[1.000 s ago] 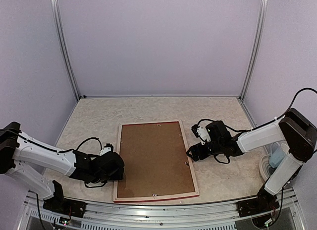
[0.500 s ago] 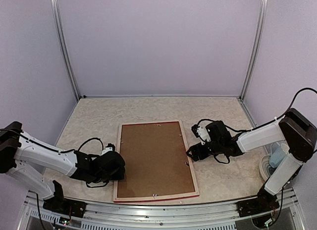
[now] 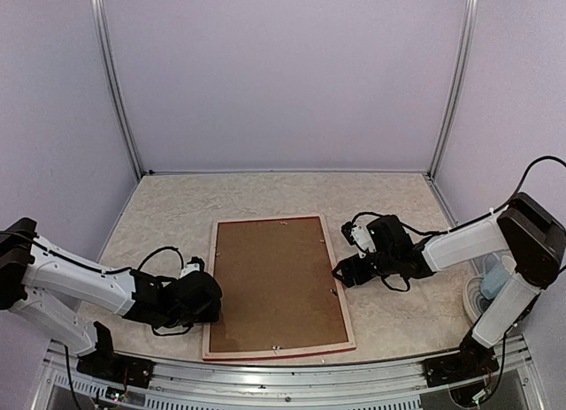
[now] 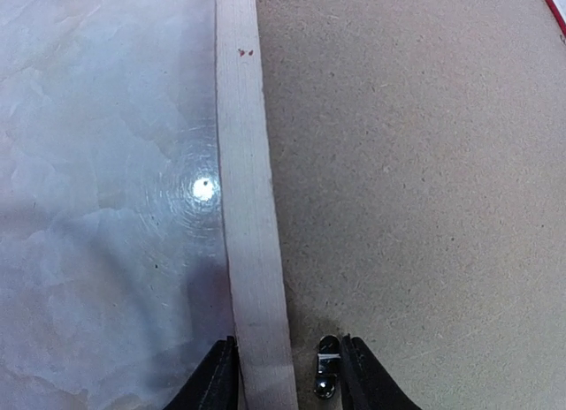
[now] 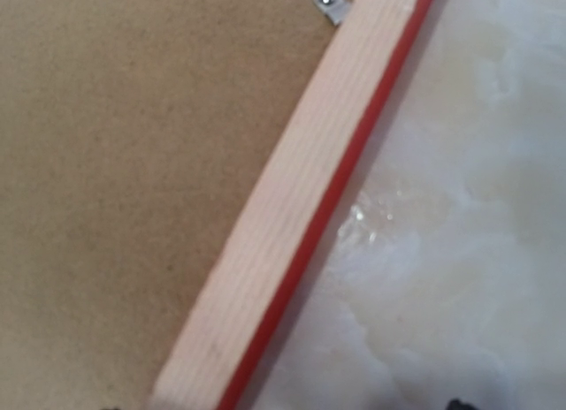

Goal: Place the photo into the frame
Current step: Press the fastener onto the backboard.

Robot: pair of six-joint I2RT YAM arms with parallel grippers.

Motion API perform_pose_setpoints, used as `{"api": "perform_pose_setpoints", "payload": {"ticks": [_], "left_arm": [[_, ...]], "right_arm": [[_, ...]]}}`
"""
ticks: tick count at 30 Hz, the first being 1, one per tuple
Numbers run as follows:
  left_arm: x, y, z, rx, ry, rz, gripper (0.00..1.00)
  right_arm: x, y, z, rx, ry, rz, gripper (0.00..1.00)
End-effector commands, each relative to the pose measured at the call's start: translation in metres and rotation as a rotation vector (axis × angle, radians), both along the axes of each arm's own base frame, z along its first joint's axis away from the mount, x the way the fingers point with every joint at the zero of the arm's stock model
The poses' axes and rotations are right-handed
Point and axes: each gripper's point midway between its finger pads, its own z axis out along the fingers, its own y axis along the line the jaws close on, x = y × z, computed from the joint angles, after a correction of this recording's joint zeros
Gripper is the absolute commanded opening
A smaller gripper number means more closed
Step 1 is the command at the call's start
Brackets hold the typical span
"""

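The frame [image 3: 340, 297] lies face down on the table, pale wood back up, with a thin red edge [image 5: 347, 185] showing. A brown backing board [image 3: 274, 282] fills it. The photo is hidden. My left gripper [image 3: 212, 302] is low over the frame's left rail [image 4: 248, 180]. Its jaws stand apart: one fingertip is at the rail's outer edge, the other against a small metal clip [image 4: 327, 375] on the board. My right gripper [image 3: 340, 273] hangs wide open over the right rail [image 5: 301, 198], its fingertips [image 5: 455, 404] barely showing.
Another metal clip [image 5: 329, 2] sits farther along the right rail. A blue and white object [image 3: 495, 284] stands by the right arm's base. An aluminium rail [image 3: 265, 375] runs along the near table edge, and enclosure walls ring the table.
The left gripper's jaws have narrowed around the left rail and the clip. The frame and the right arm have not moved.
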Motion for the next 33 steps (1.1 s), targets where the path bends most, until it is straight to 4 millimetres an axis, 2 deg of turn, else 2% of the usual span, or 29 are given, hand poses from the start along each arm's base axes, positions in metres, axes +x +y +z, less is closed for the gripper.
{"api": "perform_pose_setpoints", "payload": {"ticks": [1,15,33], "left_arm": [[-0.0177,0.0145,-0.0108,0.077,0.073,-0.035,0.39],[-0.0182,0.016,-0.0147,0.102,0.081,-0.039,0.34],[-0.0147,0.014,-0.006,0.099,0.06,-0.043,0.13]], "right_arm": [[-0.0115,-0.0052,-0.021,-0.072,0.052,0.012,0.78],[-0.0118,-0.0047,-0.0222,-0.074,0.054,0.015,0.78],[-0.0125,-0.0036,-0.0243,-0.078,0.059,0.018,0.78]]}}
